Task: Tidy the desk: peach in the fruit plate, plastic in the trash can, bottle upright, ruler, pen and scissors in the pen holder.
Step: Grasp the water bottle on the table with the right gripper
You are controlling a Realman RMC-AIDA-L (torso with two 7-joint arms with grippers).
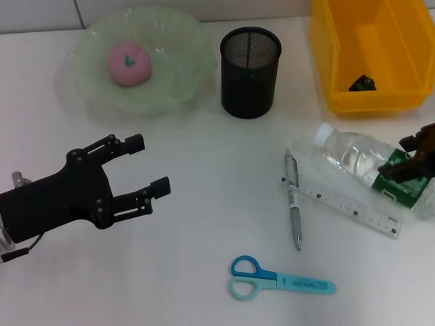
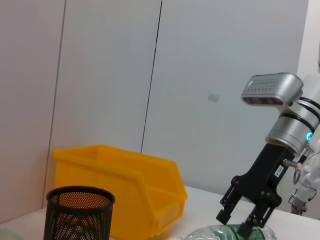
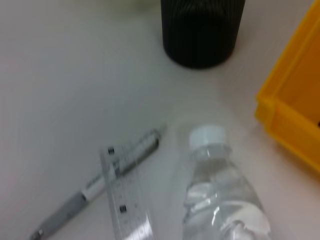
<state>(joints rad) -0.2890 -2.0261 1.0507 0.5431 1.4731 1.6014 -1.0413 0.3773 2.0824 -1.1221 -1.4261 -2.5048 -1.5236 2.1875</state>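
Observation:
A pink peach (image 1: 128,64) lies in the green fruit plate (image 1: 176,93). The clear bottle (image 1: 357,158) lies on its side, white cap pointing to the pen holder (image 1: 251,72). My right gripper (image 1: 397,157) is open, its fingers spread across the bottle's green label; the left wrist view shows that gripper (image 2: 235,223) on the bottle (image 2: 210,234). The ruler (image 1: 340,205) lies beside the bottle, overlapping the pen (image 1: 294,203). Blue scissors (image 1: 279,279) lie near the front edge. A dark bit of plastic (image 1: 363,83) sits in the yellow trash can (image 1: 328,52). My left gripper (image 1: 147,164) hovers open and empty at the left.
The pen holder (image 3: 202,30) stands between the plate and the yellow can (image 3: 295,100). Close under the right wrist lie the bottle (image 3: 220,195), the ruler (image 3: 125,205) and the pen (image 3: 100,185). A wall runs behind the table.

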